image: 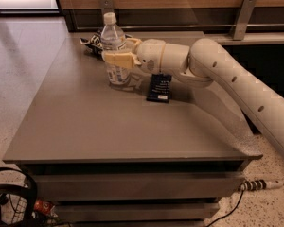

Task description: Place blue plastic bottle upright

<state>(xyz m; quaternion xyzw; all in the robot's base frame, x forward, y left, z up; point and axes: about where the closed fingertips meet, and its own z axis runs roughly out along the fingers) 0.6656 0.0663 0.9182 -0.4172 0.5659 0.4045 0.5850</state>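
Note:
The blue plastic bottle point(114, 48) is clear with a white cap and a white label with blue print. It stands upright on the grey table point(99, 122) near the back left. My gripper point(116, 59) reaches in from the right and its cream fingers point(117, 60) sit around the bottle's middle. The bottle's base rests on the tabletop.
A flat dark blue rectangular packet point(159, 87) lies just right of the bottle, under my arm. A blue-and-white snack bag point(94, 40) lies behind the bottle. A wood-panelled wall with metal brackets runs along the back. Cables and a black basket are on the floor in front.

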